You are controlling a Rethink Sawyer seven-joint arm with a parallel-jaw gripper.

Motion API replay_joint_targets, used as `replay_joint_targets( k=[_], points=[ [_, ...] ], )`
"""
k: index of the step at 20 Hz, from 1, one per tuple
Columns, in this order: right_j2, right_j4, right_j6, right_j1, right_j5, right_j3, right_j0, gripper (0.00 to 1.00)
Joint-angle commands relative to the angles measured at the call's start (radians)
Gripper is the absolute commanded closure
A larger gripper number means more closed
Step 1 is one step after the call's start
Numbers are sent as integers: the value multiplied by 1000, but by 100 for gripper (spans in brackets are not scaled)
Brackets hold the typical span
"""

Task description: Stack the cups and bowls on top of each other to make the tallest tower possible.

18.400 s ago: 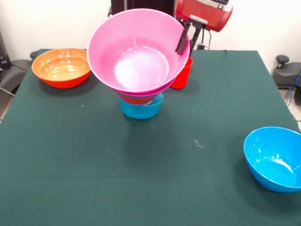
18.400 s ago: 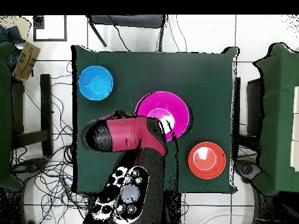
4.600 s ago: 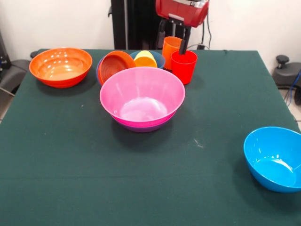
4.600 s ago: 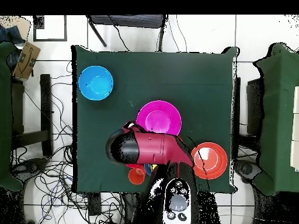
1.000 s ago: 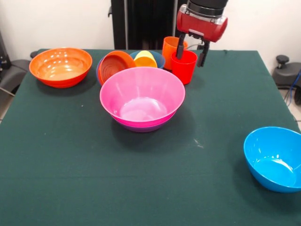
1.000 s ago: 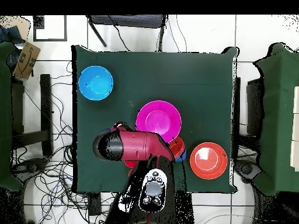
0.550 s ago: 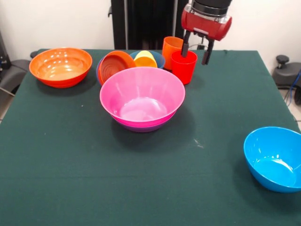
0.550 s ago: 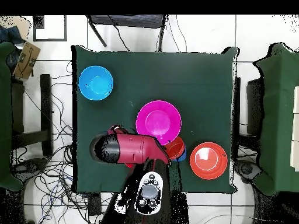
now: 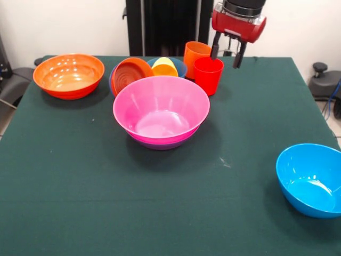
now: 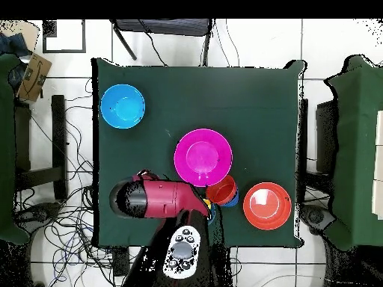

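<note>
No tall tower stands on the green table (image 9: 96, 176); by the look of things the task is barely begun, or must begin again; the only pile is the large pink bowl (image 9: 161, 109) sitting upright in a purple bowl (image 9: 160, 144), of which just a sliver of rim shows beneath it, near the table's middle.

The gripper (image 9: 227, 54) hangs above and slightly beside the red cup (image 9: 208, 75), its two dark fingers (image 9: 215, 49) spread apart and holding nothing; neither touches the cup.

The red cup stands upright just in front of the orange cup (image 9: 195, 53); beside them lies a loose cluster: a small orange bowl (image 9: 131, 75) tipped on its side, its inside facing the front camera, leaning among dark blue bowls (image 9: 178, 66) with the yellow cup (image 9: 164, 67) resting in them; how many blue bowls are there cannot be told.

The large orange bowl (image 9: 69, 75) sits alone at one far corner; the bright blue bowl (image 9: 310, 179) sits well apart at the near edge, on the opposite side.

What remains, as a judgement: nearly everything; the bowls would need gathering into one stack by size, then the three cups set on top; the tipped orange bowl needs righting first.
</note>
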Motion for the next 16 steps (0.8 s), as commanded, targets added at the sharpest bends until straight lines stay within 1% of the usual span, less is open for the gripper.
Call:
replay_joint_targets(
  k=[1, 3, 7, 9, 14, 16],
  points=[
    [45, -13, 135, 62, -91, 67, 23, 0],
    [38, -19, 141, 74, -120, 79, 34, 0],
    [-16, -17, 180, 120, -176, 66, 94, 0],
    [-38, -16, 179, 140, -192, 53, 112, 0],
    [-41, -2, 156, 154, -220, 56, 108, 0],
    [-28, -3, 144, 160, -238, 57, 89, 0]
  ],
)
